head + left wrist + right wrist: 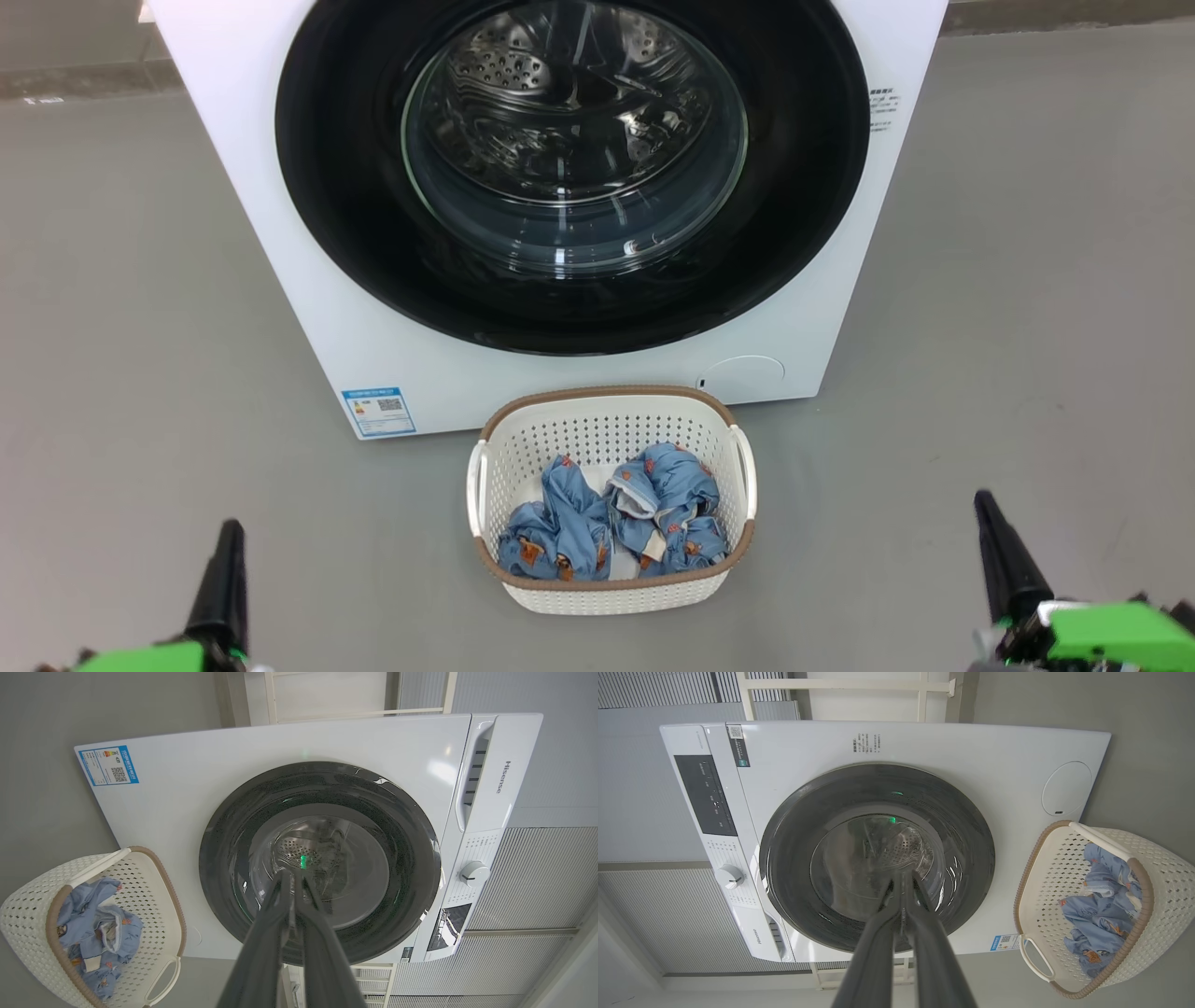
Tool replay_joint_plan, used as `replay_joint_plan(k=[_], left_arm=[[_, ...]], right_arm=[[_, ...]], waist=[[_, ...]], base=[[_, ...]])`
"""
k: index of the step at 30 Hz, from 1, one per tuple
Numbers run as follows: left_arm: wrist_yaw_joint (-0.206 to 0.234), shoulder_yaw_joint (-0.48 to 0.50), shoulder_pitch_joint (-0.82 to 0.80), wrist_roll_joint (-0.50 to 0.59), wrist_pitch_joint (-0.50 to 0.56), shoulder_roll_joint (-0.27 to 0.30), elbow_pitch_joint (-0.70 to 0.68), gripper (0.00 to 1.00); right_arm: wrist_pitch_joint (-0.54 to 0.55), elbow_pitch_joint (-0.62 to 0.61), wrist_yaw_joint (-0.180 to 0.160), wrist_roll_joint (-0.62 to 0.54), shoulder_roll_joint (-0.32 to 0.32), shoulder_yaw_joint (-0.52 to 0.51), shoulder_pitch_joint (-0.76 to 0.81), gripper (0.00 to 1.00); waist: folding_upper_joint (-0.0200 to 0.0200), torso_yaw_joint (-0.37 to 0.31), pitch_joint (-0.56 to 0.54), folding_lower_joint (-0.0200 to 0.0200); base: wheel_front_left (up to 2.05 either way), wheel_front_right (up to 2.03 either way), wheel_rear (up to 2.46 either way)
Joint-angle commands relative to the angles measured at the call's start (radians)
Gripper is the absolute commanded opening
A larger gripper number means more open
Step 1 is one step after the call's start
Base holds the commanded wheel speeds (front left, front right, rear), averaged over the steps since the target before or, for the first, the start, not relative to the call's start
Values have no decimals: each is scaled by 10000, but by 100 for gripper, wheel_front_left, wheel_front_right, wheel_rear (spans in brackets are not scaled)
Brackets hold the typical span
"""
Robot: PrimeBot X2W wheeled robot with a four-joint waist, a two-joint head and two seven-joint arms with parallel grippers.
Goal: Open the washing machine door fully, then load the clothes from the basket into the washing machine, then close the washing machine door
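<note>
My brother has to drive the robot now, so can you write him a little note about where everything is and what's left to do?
Tools: left tool and right tool are both shut and empty, held low at either side, touching nothing.
Things: the washing machine door is closed on the washing machine. The clothes lie bundled in the basket, which sits on the floor just in front of the machine.
Done: nothing yet.
Left: open the door fully, load the clothes, close the door.
</note>
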Motion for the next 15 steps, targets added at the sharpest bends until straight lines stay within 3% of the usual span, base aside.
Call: replay_joint_plan(k=[1,10,15], left_arm=[[9,-8,18,-1,-1,-31,93,100],[3,-175,124,50,-180,-131,242,100],[-1,-257,92,81,-293,-121,182,100]], right_arm=[[-11,93,0,1,11,3,36,100],[-95,215,-1,-61,40,-17,207,100],[-154,121,-1,-114,15,-27,226,100]], waist=[[0,0,0,0],[0,0,-23,23],[0,2,-14,3]], base=[[0,0,0],[0,0,0],[0,0,0]])
